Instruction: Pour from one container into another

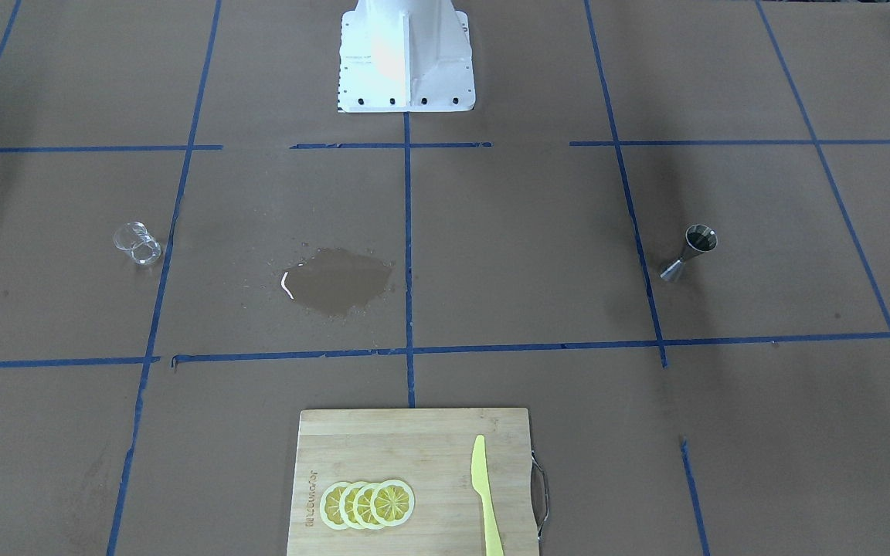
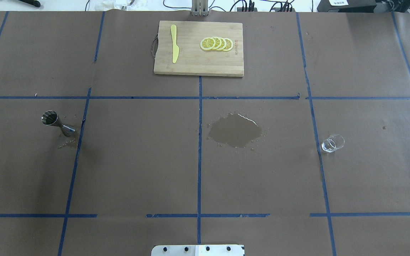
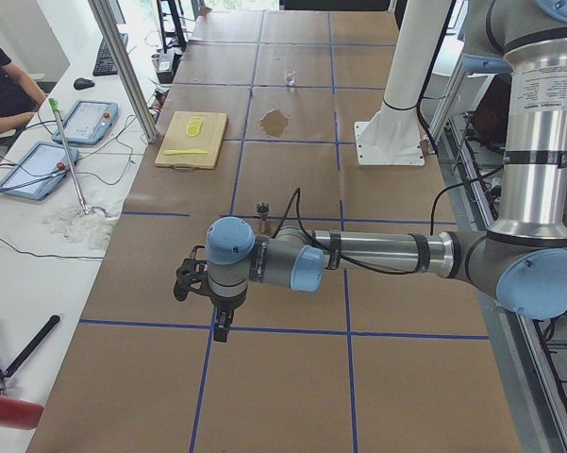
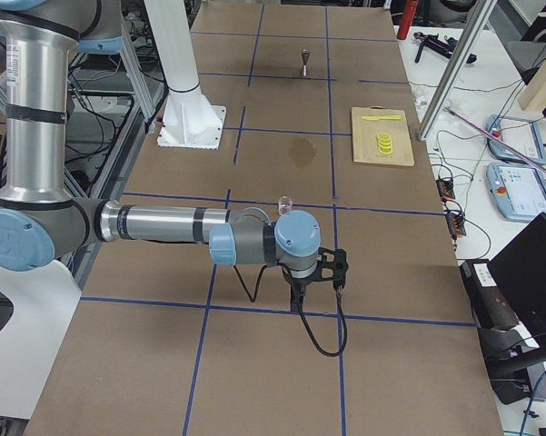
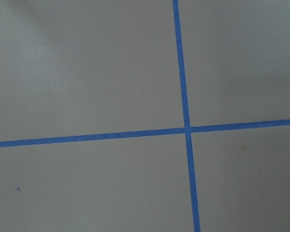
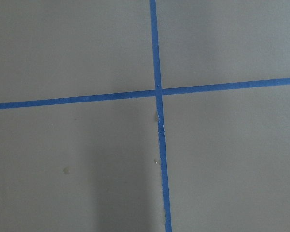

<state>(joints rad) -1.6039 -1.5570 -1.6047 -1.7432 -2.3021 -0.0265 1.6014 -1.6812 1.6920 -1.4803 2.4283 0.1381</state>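
Holding: nothing in our left gripper (image 3: 222, 330) or right gripper (image 4: 297, 291); we cannot tell opening for either.
Jigger (image 2: 57, 122): upright on the left, likely for our left arm.
Glass (image 2: 332, 143): right, likely receiving.
Puddle (image 2: 235, 130): between them.

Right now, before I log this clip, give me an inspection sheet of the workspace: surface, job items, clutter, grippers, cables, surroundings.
Surface: brown-paper table with a blue tape grid; a wet puddle near the middle; small splashes by the jigger's base.
Job's things: metal jigger upright on the robot's left; clear glass upright on its right; far apart, neither held.
Clutter: cutting board at the far edge, carrying a yellow knife and lemon slices.
Grippers: left gripper and right gripper hang over bare table near its ends; whether open or shut cannot be told.
Cables: black cable loops from the right wrist.
Surroundings: person at a side bench with tablets.
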